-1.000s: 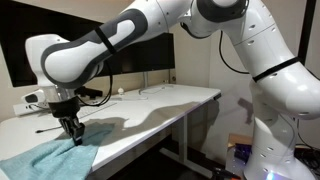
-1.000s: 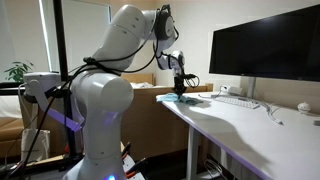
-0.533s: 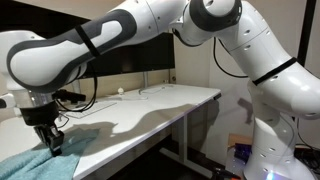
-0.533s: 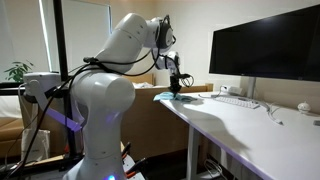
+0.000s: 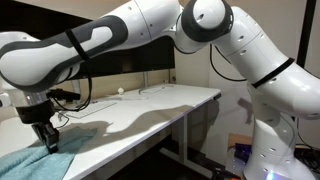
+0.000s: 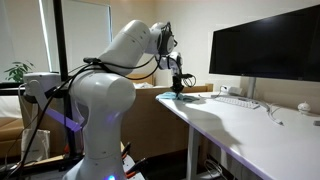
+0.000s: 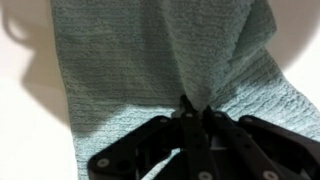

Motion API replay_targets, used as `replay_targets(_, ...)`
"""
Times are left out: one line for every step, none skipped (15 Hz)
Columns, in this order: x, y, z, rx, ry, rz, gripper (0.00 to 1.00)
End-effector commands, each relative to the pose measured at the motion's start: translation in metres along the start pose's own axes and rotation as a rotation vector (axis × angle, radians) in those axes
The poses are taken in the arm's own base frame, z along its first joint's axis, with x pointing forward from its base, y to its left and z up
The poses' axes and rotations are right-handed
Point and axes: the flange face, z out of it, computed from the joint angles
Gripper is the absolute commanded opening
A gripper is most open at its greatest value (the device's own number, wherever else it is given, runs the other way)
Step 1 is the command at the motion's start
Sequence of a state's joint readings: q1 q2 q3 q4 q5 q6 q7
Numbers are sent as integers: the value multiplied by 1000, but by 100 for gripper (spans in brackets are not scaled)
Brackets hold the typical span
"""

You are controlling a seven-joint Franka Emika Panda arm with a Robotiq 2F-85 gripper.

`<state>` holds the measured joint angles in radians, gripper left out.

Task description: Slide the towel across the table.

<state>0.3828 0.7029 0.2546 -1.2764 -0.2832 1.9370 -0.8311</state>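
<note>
With jaws clamped narrow on a raised fold of the towel (image 7: 150,60), pressing down near an end of the desk (image 5: 150,112).

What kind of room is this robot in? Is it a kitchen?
Not a kitchen; it looks like an office or a lab. There is a long white desk with a big dark monitor and a keyboard on it, plus a potted plant off to the side.
</note>
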Motion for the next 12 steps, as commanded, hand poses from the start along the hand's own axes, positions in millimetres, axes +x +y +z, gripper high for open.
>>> replay_targets(-27,30,30,26,-40,-3,9)
replay_targets(-35,37,30,31,-43,2,9)
replay_targets(-49,43,32,36,-45,9,9)
replay_targets(-59,49,32,37,-51,19,9)
replay_targets(-72,56,34,40,-53,30,9)
replay_targets(-84,61,35,46,-55,45,9)
replay_targets(-98,67,36,51,-57,62,9)
replay_targets(-112,72,37,56,-58,83,9)
replay_targets(-126,77,38,62,-58,103,9)
replay_targets(-139,81,38,64,-61,124,9)
replay_targets(-152,84,39,73,-57,146,9)
replay_targets(-165,87,40,78,-57,167,9)
